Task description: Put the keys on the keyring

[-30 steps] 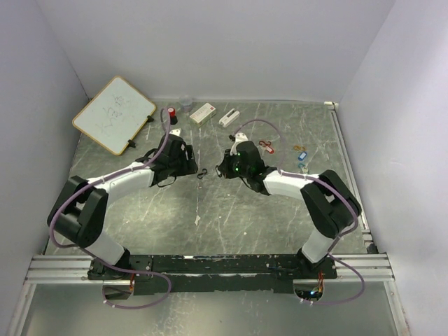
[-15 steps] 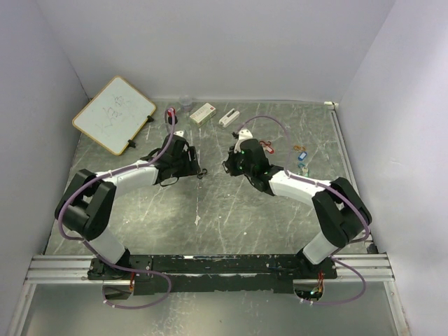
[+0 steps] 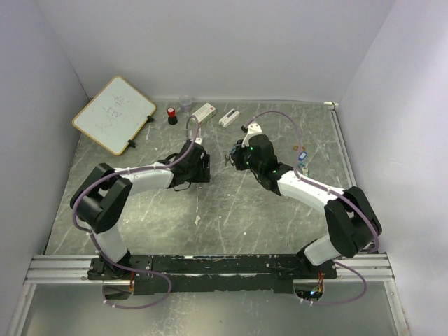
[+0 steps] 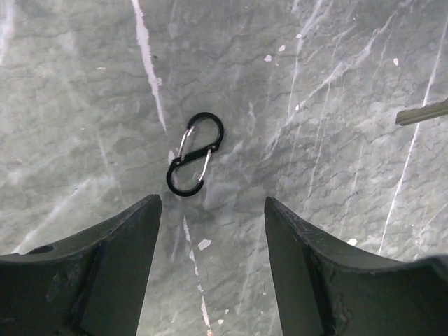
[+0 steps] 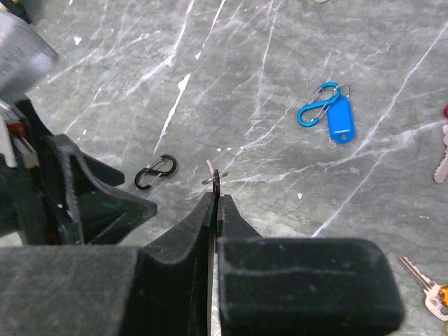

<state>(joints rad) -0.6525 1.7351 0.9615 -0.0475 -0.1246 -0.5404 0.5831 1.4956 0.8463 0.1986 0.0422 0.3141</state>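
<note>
Pinch the likely light, stiff, slippery keyring [image 4: 195, 155] across its narrow waist with the wide-open left hand [image 4: 212, 203], minding the thin key [image 5: 213, 179] clamped in the right hand [image 5: 213, 199].

Left arm [image 3: 143, 180] and right arm [image 3: 308, 187] both reach forward and bend inward, elbows out to the sides, wrists low — the two grippers near each other but apart. Left gripper [image 4: 212, 210] points downward, fingers [image 4: 112, 259] spread wide with nothing between them. Right gripper [image 5: 215, 203] is angled toward the left one, its fingers pressed flat together — a thin key [image 5: 211, 176] pinched at the very tips.
</note>
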